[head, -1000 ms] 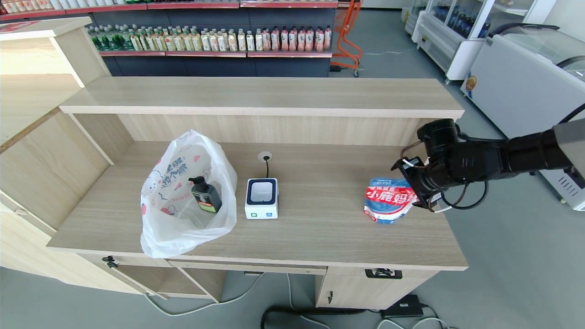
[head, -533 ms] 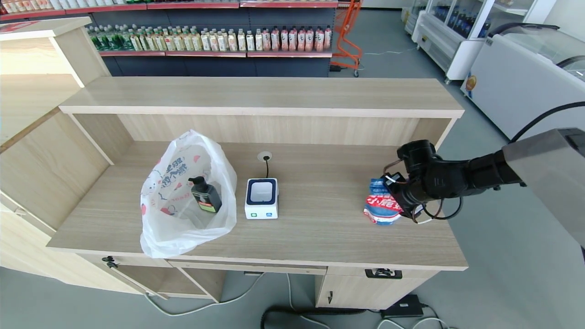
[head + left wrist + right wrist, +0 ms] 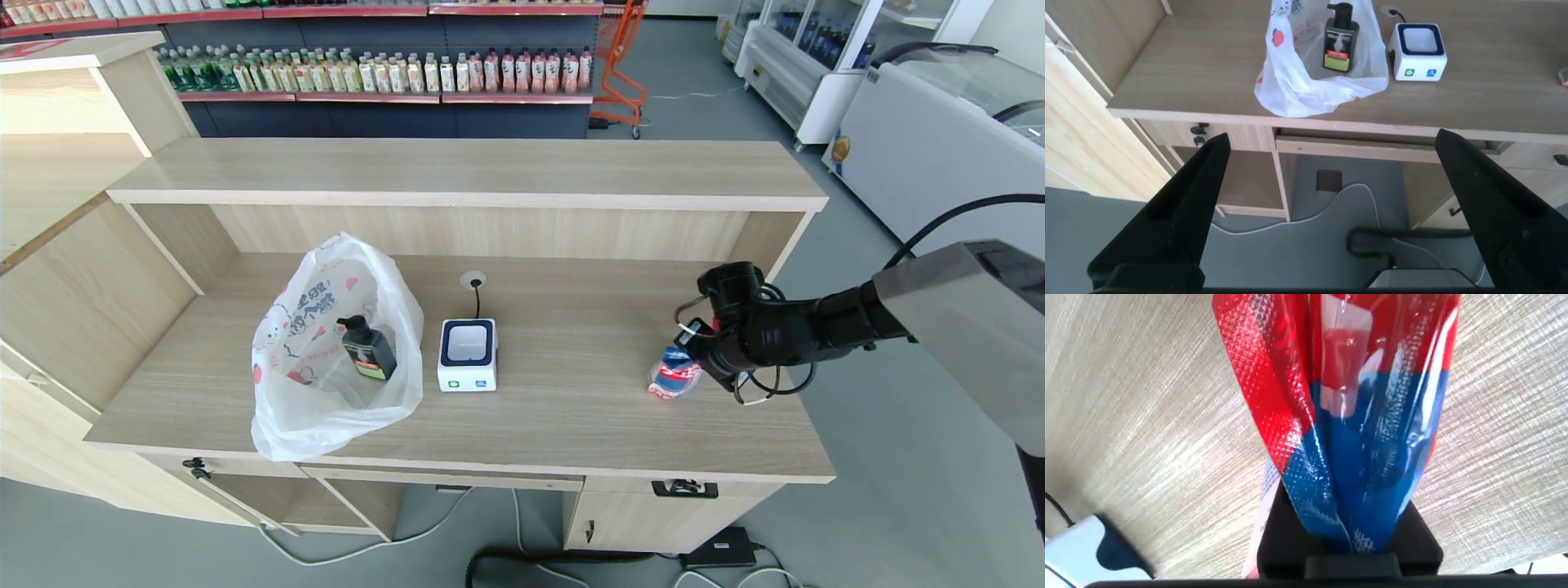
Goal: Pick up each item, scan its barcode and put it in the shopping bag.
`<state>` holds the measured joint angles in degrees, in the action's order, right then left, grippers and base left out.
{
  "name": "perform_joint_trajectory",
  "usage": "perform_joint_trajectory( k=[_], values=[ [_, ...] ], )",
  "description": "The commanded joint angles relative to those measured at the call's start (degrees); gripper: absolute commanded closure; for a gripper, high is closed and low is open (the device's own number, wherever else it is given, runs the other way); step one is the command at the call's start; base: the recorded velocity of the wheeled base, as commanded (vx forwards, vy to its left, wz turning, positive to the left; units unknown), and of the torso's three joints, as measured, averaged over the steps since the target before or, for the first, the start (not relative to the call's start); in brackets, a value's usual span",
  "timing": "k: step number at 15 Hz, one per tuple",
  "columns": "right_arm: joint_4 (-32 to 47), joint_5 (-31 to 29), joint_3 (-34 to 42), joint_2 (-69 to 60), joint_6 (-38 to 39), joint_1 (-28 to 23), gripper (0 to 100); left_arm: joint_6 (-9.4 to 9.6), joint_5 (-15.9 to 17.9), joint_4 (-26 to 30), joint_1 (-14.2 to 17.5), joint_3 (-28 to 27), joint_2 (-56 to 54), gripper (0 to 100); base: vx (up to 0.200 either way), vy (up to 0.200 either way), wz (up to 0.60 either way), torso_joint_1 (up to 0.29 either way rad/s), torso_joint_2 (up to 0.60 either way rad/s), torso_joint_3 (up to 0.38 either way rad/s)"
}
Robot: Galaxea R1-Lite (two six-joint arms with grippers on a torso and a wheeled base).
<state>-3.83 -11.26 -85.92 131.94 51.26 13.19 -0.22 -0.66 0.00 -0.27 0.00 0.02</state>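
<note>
A red, white and blue snack pouch (image 3: 673, 374) stands edge-on at the right of the wooden counter (image 3: 571, 408). My right gripper (image 3: 695, 359) is shut on the pouch (image 3: 1347, 416), pinching its edge between the black fingers (image 3: 1290, 531). The white plastic shopping bag (image 3: 326, 367) sits at the counter's left with a dark pump bottle (image 3: 367, 349) inside. A white and blue barcode scanner (image 3: 467, 354) stands between bag and pouch. My left gripper (image 3: 1333, 143) hangs open in front of the counter, higher than its top, holding nothing. Beyond it are the bag (image 3: 1306, 69) and scanner (image 3: 1419, 51).
A raised shelf (image 3: 465, 171) runs along the counter's back, with side panels at both ends. The scanner's cable goes into a grommet (image 3: 473, 279) behind it. Bare countertop lies between scanner and pouch. Drinks shelves and freezers stand in the room behind.
My right arm came down and leftward onto the pouch and shut on it. The pouch, first showing its broad face, now appears narrow and squeezed.
</note>
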Motion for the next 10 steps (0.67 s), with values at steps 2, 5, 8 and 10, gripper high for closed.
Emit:
perform_joint_trajectory(
  k=[2,5,8,10],
  values=[
    [-2.24,0.01,2.25,-4.85,-6.61,0.17,100,-0.04,-0.04,0.0,0.0,0.0,-0.02,0,0.0,0.0,0.0,0.0,0.0,0.0],
    [-10.67,17.06,11.3,-17.33,-16.98,-0.97,100,-0.04,-0.04,0.0,0.0,0.0,-0.02,0,0.0,0.0,0.0,0.0,0.0,0.0],
    [-19.11,46.24,24.4,-27.09,-32.89,-7.04,100,-0.04,-0.04,0.0,0.0,0.0,-0.02,0,0.0,0.0,0.0,0.0,0.0,0.0],
    [-20.17,63.38,30.9,-31.13,-41.24,-9.24,100,-0.04,-0.04,0.0,0.0,0.0,-0.02,0,0.0,0.0,0.0,0.0,0.0,0.0]
  ],
)
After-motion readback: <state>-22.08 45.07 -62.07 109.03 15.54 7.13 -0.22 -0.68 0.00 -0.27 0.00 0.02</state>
